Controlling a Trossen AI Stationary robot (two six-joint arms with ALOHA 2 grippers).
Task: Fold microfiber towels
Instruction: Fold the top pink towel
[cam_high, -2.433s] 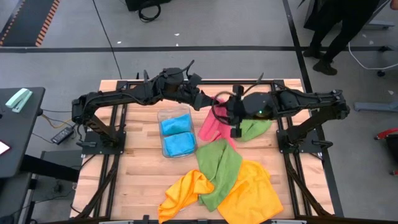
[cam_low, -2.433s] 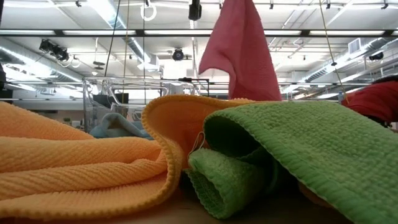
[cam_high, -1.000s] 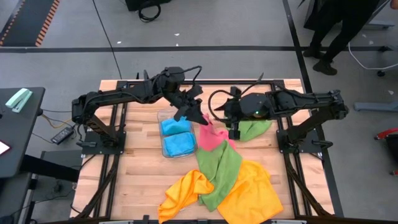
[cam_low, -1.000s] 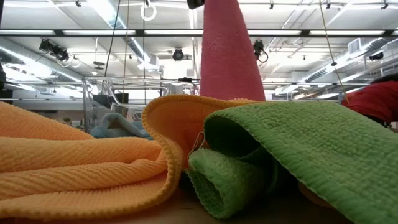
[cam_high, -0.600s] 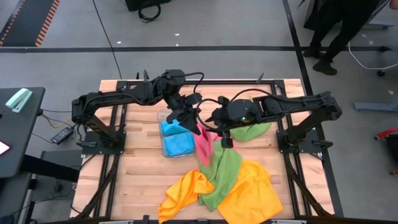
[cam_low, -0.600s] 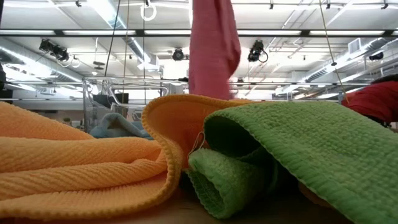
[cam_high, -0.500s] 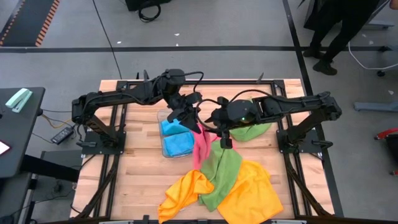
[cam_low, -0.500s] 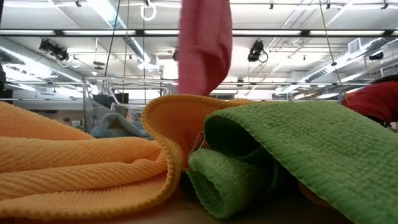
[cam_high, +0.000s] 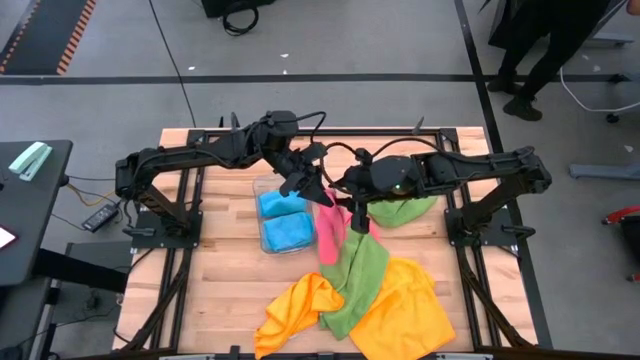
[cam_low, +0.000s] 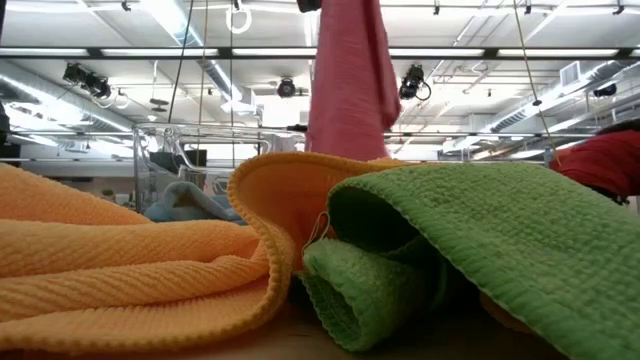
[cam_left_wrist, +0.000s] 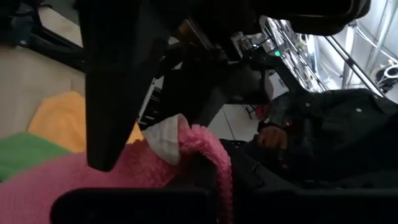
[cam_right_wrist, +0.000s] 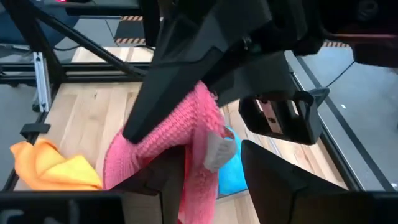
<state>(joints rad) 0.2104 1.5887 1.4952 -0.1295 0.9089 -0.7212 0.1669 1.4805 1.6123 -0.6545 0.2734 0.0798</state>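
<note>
Pink microfiber towel (cam_high: 330, 228) hangs in the air above the middle of the tabletop (cam_high: 225, 280), its upper corner pinched by the left gripper (cam_high: 318, 190), whose fingers are clamped tight on the cloth; in the low view it drops as a narrow pink column (cam_low: 345, 85) behind the heap. The left arm reaches in from the far left, stretched nearly level over the clear plastic tray (cam_high: 284, 213). Just beside it, the right gripper (cam_high: 357, 212) comes in from the right on a bent arm, its fingers about halfway apart with the same towel's edge, near a white tag (cam_right_wrist: 219, 149), between them. Whether they press the cloth I cannot tell. Two sky blue towels (cam_high: 285, 220) lie folded in the tray to the left. Near the front edge sits a heap: a green towel (cam_high: 355, 275) draped over orange towels (cam_high: 400, 310). Another green towel (cam_high: 410, 208) lies under the right arm.
</note>
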